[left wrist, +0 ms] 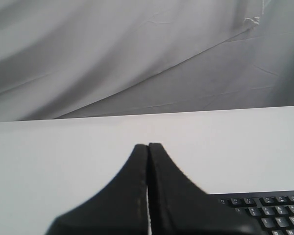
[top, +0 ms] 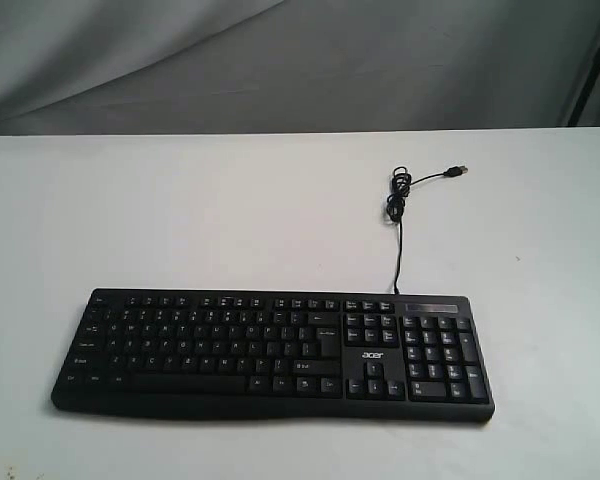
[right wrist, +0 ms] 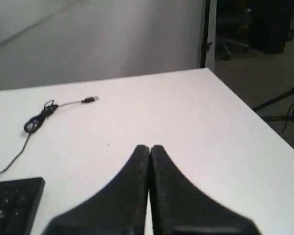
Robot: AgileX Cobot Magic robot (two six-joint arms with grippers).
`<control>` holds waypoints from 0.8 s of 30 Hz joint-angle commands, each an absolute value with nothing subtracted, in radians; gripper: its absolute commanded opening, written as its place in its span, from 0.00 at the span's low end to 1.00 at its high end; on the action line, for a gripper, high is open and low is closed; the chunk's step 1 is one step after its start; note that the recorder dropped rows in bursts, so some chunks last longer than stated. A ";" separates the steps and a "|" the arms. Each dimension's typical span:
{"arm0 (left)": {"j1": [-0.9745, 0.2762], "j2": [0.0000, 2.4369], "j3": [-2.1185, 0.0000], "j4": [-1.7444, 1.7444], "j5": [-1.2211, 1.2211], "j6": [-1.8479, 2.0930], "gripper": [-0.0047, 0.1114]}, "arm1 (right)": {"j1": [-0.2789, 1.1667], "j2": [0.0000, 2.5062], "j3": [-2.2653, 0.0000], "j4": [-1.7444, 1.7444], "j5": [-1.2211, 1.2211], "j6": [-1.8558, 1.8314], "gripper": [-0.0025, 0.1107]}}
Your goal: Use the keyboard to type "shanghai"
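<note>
The keyboard [top: 270,352] is wide and black with white legends and an "acer" logo, lying near the front of the white table [top: 230,210]. Its thin black cable [top: 397,205] runs back to a loose coil with the USB plug lying free. Neither arm shows in the exterior view. In the left wrist view my left gripper [left wrist: 148,146] is shut and empty above the table, with one end of the keyboard [left wrist: 269,210] beside it. My right gripper [right wrist: 149,147] is shut and empty too, with a keyboard corner [right wrist: 12,200] and the cable coil [right wrist: 39,117] off to one side.
A grey cloth backdrop [top: 280,60] hangs behind the table. In the right wrist view the table edge [right wrist: 255,117] drops off to a dark floor with a stand's legs [right wrist: 284,107].
</note>
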State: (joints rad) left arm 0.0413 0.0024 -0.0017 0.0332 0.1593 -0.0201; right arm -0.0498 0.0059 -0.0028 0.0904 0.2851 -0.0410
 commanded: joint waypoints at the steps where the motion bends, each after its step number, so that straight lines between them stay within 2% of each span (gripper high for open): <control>1: 0.035 0.000 0.000 0.031 0.154 -0.023 0.04 | -0.060 0.000 0.000 0.066 0.347 -0.030 0.02; 24: 0.035 0.000 0.000 0.031 0.154 -0.023 0.04 | -0.060 0.000 0.000 0.070 0.345 -0.026 0.02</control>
State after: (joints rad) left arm 0.0413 0.0024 -0.0017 0.0332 0.1593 -0.0201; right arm -0.0512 0.0059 -0.0028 0.0759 0.3424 -0.0274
